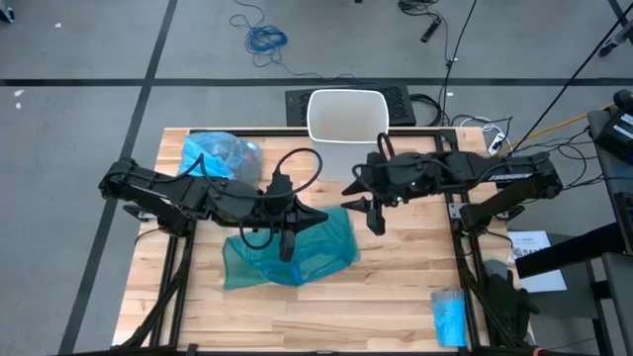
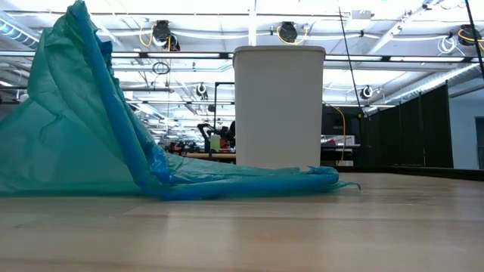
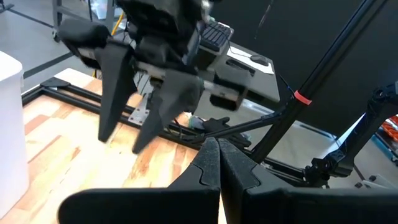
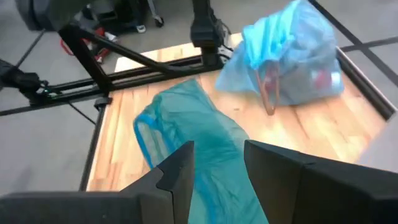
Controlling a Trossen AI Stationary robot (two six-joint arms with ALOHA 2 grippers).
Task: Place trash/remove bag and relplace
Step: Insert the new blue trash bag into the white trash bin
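Observation:
The light sky-blue bag [image 1: 220, 156] sits tied and full on the table's far left corner. Brown and red trash [image 4: 320, 78] shows through its wall. A darker teal bag [image 1: 316, 252] lies in the table's middle, with one end drawn up into a tall peak [image 2: 79, 15]. My left gripper [image 3: 217, 158] hangs shut above it and points toward the right arm. My right gripper [image 4: 219, 168] is open close by, tipped down over the teal bag [image 4: 205, 137], which shows through the gap between its fingers. The white bin [image 1: 346, 117] stands at the far edge. My left gripper is shut, and the teal bag's blue-hemmed end [image 2: 98, 60] rises toward it. The gripper does not touch the bag, and no plastic shows at its fingertips [image 3: 208, 155]. The bag's lower part [image 2: 249, 177] lies slack on the table. My right gripper does not touch the teal bag.
A small bright-blue roll [image 1: 448, 316] lies at the table's near right corner. Bare wood [image 1: 396, 287] lies between the teal bag and the roll. Black frame rails [image 4: 143, 62] run along the table's edges. Cables and a keyboard [image 1: 401, 104] lie on the floor behind the bin.

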